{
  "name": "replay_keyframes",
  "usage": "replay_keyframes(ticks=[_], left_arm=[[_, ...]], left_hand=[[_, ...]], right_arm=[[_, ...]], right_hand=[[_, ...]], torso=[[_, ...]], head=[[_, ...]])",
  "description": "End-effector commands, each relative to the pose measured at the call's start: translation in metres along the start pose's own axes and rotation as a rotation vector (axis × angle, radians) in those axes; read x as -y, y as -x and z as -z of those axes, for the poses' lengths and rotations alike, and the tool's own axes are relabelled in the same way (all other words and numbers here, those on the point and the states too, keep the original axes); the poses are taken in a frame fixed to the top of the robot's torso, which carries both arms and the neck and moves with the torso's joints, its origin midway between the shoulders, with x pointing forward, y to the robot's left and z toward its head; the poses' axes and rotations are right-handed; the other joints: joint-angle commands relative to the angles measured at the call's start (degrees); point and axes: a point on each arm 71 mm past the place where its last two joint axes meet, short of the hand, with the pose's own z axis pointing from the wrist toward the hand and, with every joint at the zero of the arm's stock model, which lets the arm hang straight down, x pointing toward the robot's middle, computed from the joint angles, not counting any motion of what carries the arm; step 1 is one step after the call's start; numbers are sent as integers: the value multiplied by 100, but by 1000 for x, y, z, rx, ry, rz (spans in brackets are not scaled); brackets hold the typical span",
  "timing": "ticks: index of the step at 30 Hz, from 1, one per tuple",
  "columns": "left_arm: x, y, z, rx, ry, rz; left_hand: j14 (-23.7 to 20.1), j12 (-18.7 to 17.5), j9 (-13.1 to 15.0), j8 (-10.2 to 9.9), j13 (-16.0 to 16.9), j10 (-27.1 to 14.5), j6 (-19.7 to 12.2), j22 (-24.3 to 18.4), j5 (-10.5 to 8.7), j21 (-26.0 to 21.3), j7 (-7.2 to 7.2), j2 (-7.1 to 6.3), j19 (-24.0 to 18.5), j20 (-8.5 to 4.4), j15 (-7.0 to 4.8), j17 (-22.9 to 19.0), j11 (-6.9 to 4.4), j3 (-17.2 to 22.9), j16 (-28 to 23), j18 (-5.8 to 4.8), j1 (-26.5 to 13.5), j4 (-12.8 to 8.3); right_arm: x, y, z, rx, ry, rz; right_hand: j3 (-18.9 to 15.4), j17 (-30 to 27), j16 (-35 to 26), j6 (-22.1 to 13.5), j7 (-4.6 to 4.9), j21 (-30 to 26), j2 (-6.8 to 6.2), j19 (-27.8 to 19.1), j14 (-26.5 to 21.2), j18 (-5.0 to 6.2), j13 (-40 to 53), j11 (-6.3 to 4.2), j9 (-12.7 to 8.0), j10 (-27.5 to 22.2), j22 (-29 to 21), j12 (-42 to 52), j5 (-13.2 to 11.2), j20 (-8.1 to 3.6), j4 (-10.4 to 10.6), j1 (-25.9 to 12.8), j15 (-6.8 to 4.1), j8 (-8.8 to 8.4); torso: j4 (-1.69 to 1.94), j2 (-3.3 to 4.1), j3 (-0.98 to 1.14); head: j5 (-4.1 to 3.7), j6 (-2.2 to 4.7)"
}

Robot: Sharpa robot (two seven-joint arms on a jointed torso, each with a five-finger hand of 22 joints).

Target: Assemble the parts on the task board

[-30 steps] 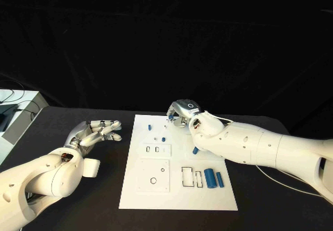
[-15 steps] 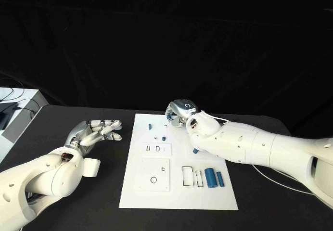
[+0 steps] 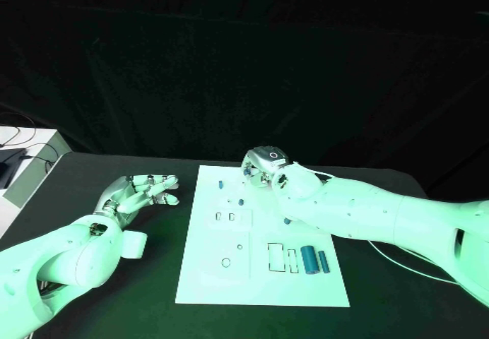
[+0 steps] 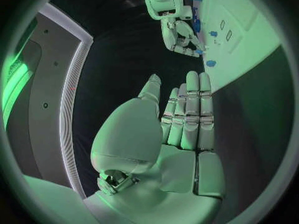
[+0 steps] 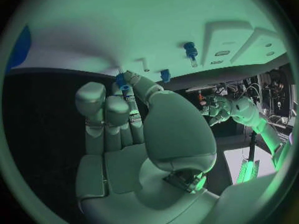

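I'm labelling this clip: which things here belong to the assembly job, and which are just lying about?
Job:
- task board
- blue parts lying on it
- small blue part at the right robot hand fingertips
- left robot hand, holding nothing

Lying about:
- white box with cables at the table's left edge

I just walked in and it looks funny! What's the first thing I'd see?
The right hand reaches over the far end of the white board, pinching a small blue piece. The left hand hovers open beside the board's left edge. Two blue cylinders lie near the board's front right.
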Motion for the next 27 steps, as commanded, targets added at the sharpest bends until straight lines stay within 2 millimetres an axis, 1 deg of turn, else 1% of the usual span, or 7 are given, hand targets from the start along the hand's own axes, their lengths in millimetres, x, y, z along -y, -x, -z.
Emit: replay_keyframes(ticks=[1,16,20,21,24,26,27], left_arm=[[1,-3,0,-21,-9,2],[1,-3,-1,-22,-8,3],[1,-3,-1,-22,-7,3],[1,-3,-1,-21,-7,3],[0,-3,-1,-20,-6,2],[0,-3,-1,-19,-5,2],[0,-2,-1,-19,-5,2]], left_hand=[[24,9,7,7,3,-38,-53,-5,-38,35,-4,21,24,-13,11,-5,19,-22,-36,13,-21,-9],[24,9,7,7,3,-38,-53,-5,-38,35,-4,21,24,-13,11,-5,19,-22,-36,13,-21,-9],[24,9,7,7,3,-38,-53,-5,-38,35,-4,21,24,-13,11,-5,19,-22,-36,13,-21,-9],[24,9,7,7,3,-38,-53,-5,-38,35,-4,21,24,-13,11,-5,19,-22,-36,13,-21,-9],[24,9,7,7,3,-38,-53,-5,-38,35,-4,21,24,-13,11,-5,19,-22,-36,13,-21,-9],[24,8,7,7,3,-40,-55,-11,-38,37,-3,23,24,-12,12,-6,20,-23,-37,13,-23,-8],[23,7,6,5,3,-48,-60,-29,-38,42,4,29,24,-11,14,-9,23,-25,-39,13,-29,-5]], right_arm=[[-2,-3,-1,-27,16,8],[2,-10,-3,-45,3,22],[3,-11,-3,-48,6,11],[3,-11,-3,-47,8,6],[2,-11,-3,-38,18,-7],[2,-10,-3,-26,23,-15],[1,-10,-2,-20,25,-18]], right_hand=[[-12,4,-19,26,-5,-34,201,311,19,87,23,-198,5,543,8,13,45,-33,-15,120,-30,24],[-35,-32,-69,-28,13,-131,194,303,3,98,23,-179,-4,484,6,12,38,-23,-2,101,-17,22],[-125,-322,-306,-194,61,-545,58,258,-63,168,12,-95,-33,203,-150,9,113,12,50,7,35,13],[-189,-389,-370,-295,89,-723,-35,244,-71,201,9,-46,-48,46,-227,12,220,29,73,-56,65,9],[-494,-544,-560,-585,158,-1459,-314,197,-73,352,10,115,-63,-555,-578,21,179,118,172,-177,167,11],[-1074,-698,-682,-780,119,-1793,-348,252,-12,450,11,178,-52,-861,-823,15,127,198,323,14,197,30],[-1461,-763,-699,-825,114,-1877,-303,269,16,490,12,167,-62,-924,-927,22,72,222,495,163,223,20]], torso=[[8,-5,-10],[19,-9,-26],[18,-11,-29],[20,-13,-26],[23,-19,-29],[25,-19,-30],[26,-20,-31]], head=[[-3,-8],[-19,-34],[-11,-35],[-12,-34],[-7,-38],[-6,-38],[-10,-37]])
